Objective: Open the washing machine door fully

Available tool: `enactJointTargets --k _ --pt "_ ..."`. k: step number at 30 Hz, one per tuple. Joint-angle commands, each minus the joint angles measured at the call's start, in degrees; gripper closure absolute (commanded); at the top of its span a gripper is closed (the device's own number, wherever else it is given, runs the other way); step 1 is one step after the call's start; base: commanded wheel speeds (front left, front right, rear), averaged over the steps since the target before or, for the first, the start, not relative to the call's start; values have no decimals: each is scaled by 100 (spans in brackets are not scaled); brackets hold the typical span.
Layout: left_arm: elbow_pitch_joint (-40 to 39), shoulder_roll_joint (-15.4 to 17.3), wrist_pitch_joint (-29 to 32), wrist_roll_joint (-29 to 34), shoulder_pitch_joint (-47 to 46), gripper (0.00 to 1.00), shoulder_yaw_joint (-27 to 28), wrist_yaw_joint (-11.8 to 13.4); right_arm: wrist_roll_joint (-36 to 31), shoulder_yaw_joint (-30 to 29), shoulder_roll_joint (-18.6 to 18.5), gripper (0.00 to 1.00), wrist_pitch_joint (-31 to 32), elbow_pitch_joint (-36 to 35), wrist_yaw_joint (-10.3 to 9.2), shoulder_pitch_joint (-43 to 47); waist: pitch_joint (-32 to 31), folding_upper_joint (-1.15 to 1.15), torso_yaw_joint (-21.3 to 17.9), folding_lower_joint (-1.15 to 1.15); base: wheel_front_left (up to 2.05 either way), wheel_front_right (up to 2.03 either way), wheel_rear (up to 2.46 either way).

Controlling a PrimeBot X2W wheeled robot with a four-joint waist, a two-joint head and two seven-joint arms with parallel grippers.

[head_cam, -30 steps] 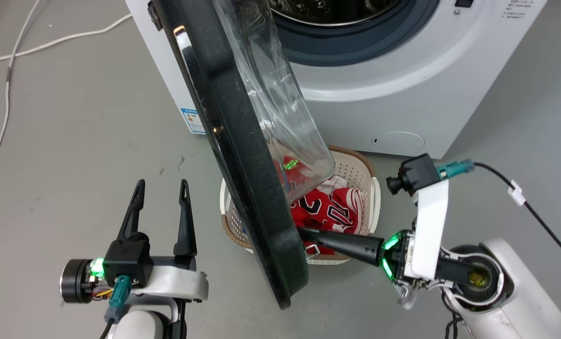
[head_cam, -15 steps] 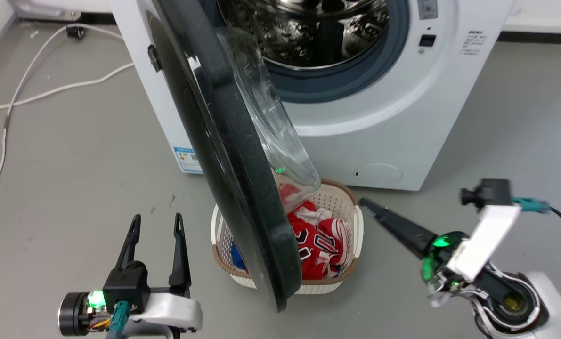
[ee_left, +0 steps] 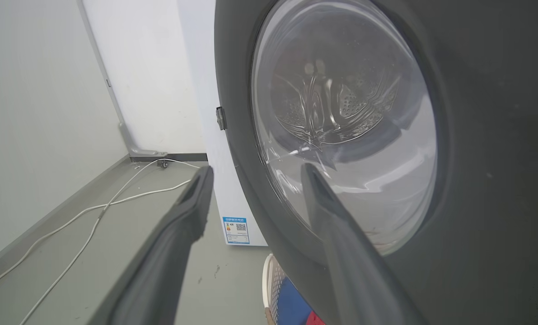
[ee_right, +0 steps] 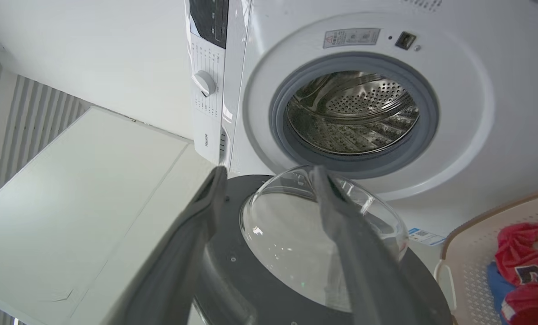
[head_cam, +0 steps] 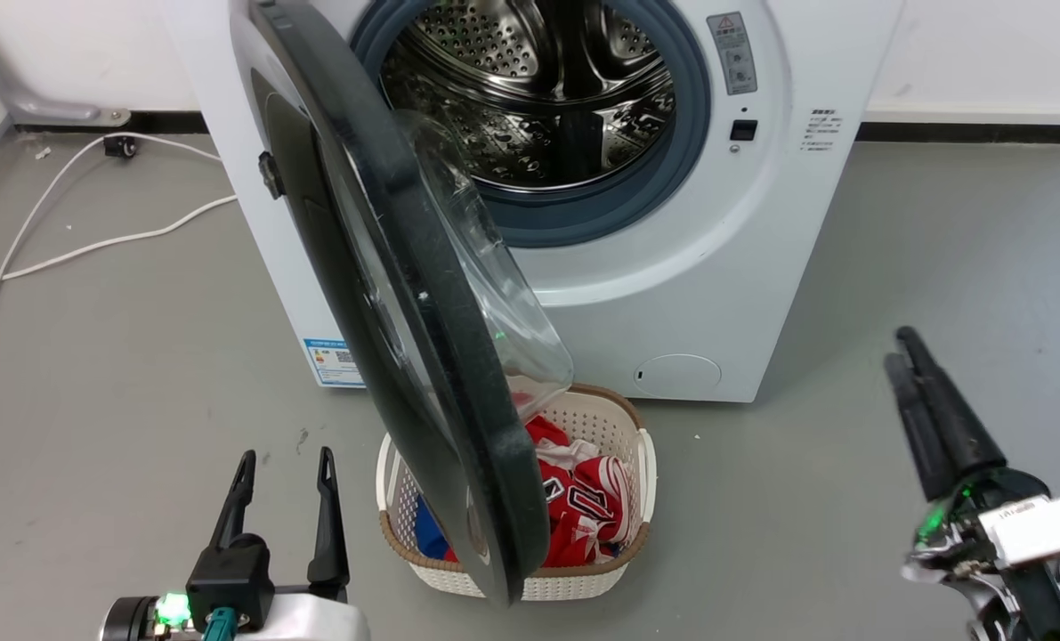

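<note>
The door [head_cam: 440,383] stands about half open. It is hinged at the left edge of the machine [head_cam: 743,267] and juts edge-on toward me over the basket [head_cam: 574,583] on the floor. Its long axis runs from the machine's top left down to just above the basket's near rim.

My left fingers [head_cam: 327,507] are spread and empty, on the floor side left of the door. In the left wrist view the door's glossy outer face sits close ahead and to the right. My right fingers [head_cam: 939,418] are parted too and hold nothing. They are well apart from the door, on its inner side.

To open wider the door must swing left. I judge the left arm nearer but in the door's path, so a push from the right looks cleaner.
</note>
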Motion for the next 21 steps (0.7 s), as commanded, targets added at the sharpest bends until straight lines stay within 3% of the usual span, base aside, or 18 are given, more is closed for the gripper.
enactJointTargets --k 1,8,10,16,21 --pt "-28 0 -16 13 71 0 21 15 -295 -75 -24 0 -296 -95 2 166 -27 0 -53 1 0 0 0" --pt "-35 -2 -16 3 114 0 51 3 -2476 -6 -214 0 -2263 -338 2 484 -68 0 -145 1 0 0 0" --pt "-41 -2 -16 6 122 0 62 5 -3288 -61 -248 0 -2415 -347 2 538 -80 0 -165 1 0 0 0" --pt "-55 -4 -16 7 134 0 59 14 -5772 -388 196 0 -2441 -618 2 699 -76 0 -201 1 0 0 0" --pt "-44 -5 -16 7 107 0 50 15 -7170 -272 403 0 -2444 -744 2 826 -56 0 -192 1 0 0 0"
